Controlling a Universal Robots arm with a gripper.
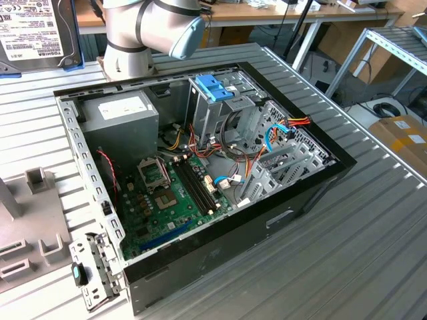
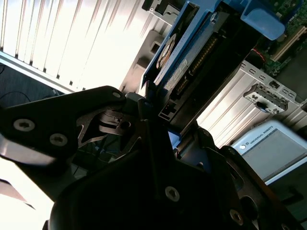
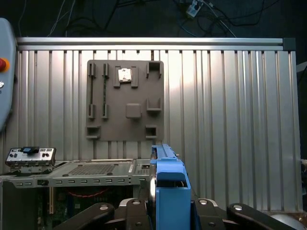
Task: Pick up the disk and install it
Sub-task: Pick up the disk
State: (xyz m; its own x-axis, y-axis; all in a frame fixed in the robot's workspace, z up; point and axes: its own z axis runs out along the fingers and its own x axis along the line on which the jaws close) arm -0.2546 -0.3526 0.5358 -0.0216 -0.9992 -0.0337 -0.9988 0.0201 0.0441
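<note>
Table (image 1: 373, 253): ribbed aluminium, pale and glossy. It lies well below the gripper and carries everything else.
Room: benches, cables and a cardboard box (image 1: 400, 140) stand past the table's edges, far from the gripper.
Computer case (image 1: 200, 253): black, on its side with the panel off, probably so that its bays open upward. It sits below the gripper, with its edge close under the fingertips in the first wrist view.
Arm (image 1: 150, 27): grey and blue, rising behind the case.
Fixture plate (image 3: 120, 124): a grey slab with raised holders, flat on the table beyond the fingertips, past the case.
Power supply (image 1: 123, 117): a grey box in the case corner, well apart from the gripper.
Drive cage (image 1: 213, 117): bare metal topped by a blue latch (image 1: 213, 87), down inside the case.
Disk (image 3: 169, 191): lifted clear of the table, with blue rails and a white label, edge-on between the fingers. It seems held by one end, which leaves most of its length free.
Gripper (image 3: 168, 213): its dark fingers are pressed against both sides of the disk, pinching it.
</note>
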